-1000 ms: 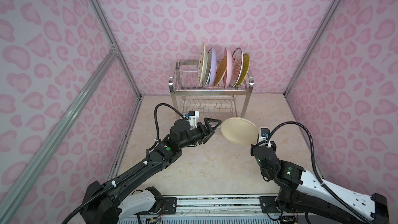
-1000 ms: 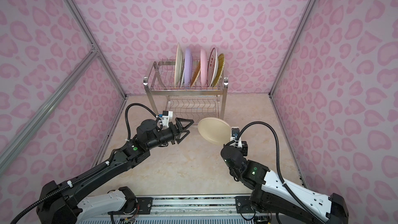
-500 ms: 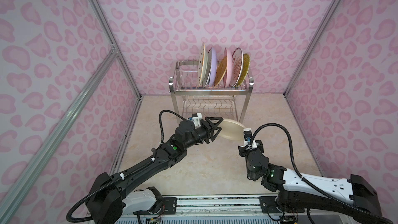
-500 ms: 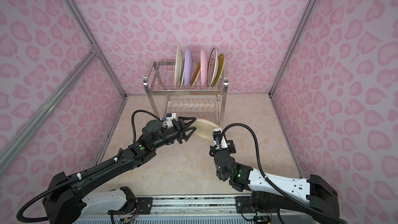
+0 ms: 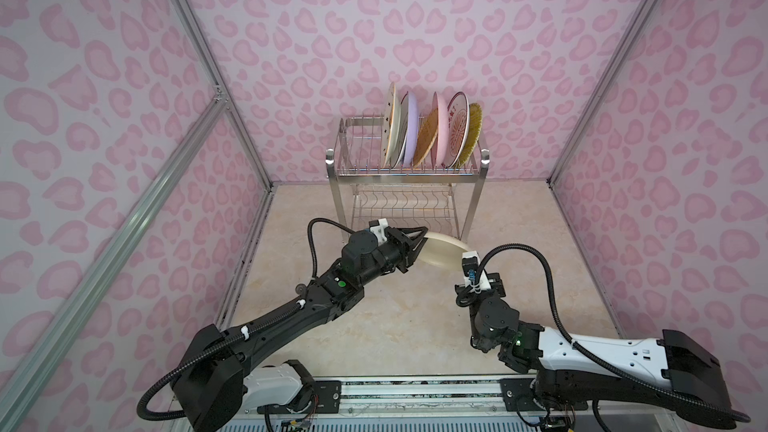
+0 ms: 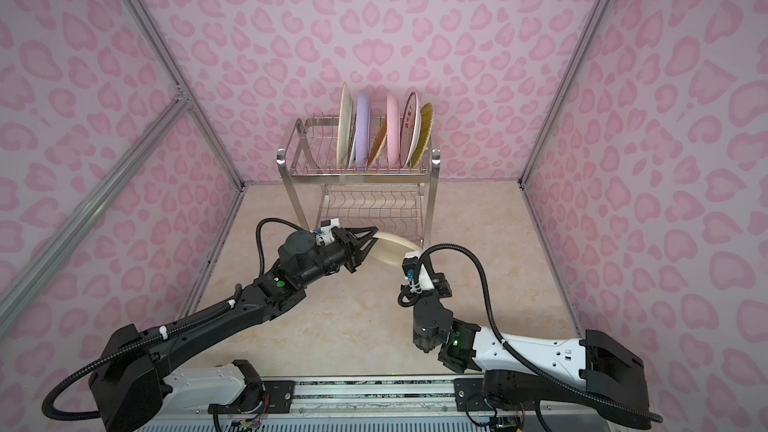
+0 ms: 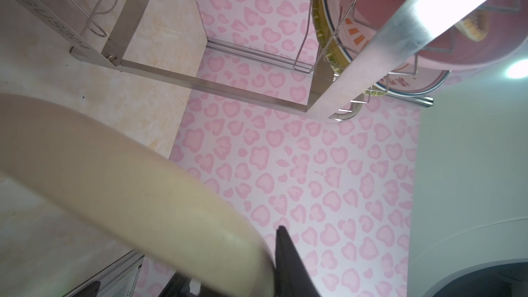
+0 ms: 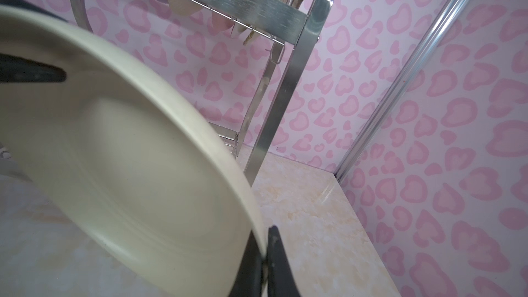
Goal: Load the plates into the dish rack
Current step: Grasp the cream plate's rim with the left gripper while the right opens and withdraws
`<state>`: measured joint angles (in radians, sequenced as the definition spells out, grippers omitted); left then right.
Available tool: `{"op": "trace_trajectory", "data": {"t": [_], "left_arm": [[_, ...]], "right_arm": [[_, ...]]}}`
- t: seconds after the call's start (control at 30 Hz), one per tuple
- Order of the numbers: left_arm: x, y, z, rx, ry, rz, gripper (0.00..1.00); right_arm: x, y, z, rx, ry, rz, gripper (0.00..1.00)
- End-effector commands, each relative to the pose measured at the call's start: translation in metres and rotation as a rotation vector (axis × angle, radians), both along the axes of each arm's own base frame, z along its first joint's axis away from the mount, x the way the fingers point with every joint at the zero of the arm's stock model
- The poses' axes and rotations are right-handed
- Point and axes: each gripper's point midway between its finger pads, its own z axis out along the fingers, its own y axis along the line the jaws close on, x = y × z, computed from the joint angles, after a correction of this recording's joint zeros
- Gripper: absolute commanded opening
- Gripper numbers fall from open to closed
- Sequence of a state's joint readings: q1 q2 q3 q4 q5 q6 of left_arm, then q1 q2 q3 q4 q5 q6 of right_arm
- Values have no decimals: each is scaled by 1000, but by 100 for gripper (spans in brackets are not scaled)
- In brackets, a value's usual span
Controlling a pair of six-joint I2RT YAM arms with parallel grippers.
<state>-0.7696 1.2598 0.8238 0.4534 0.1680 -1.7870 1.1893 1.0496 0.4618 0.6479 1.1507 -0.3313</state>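
We've got both arms stretched toward the rack (image 5: 409, 173). Our left gripper (image 5: 423, 239) is closing on one edge of the cream plate (image 5: 444, 252), the right gripper (image 8: 266, 248) pinches the opposite edge, and it hangs tilted just in front of the rack.

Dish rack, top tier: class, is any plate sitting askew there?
Yes. On the dish rack, the orange woven-look plate leans diagonally towards the pink plate, unlike the nearly upright lilac plate beside it.
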Motion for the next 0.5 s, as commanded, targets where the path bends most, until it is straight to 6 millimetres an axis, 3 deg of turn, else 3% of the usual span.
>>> {"op": "trace_trajectory", "data": {"t": [0.0, 0.1, 0.2, 0.3, 0.47], "left_arm": [[0, -2, 9, -18, -22, -7, 21], [-1, -2, 11, -20, -29, -6, 16], [-2, -1, 13, -22, -37, -3, 4], [-3, 0, 16, -22, -52, 2, 3], [-4, 6, 22, 2, -96, 28, 3]], "right_arm": [[-1, -3, 8, 60, -28, -11, 0], [-2, -4, 6, 57, -25, -16, 0], [-4, -6, 6, 69, -25, -31, 0], [-7, -8, 5, 77, -13, -41, 37], [-10, -2, 0, 38, 49, 39, 73]]}}
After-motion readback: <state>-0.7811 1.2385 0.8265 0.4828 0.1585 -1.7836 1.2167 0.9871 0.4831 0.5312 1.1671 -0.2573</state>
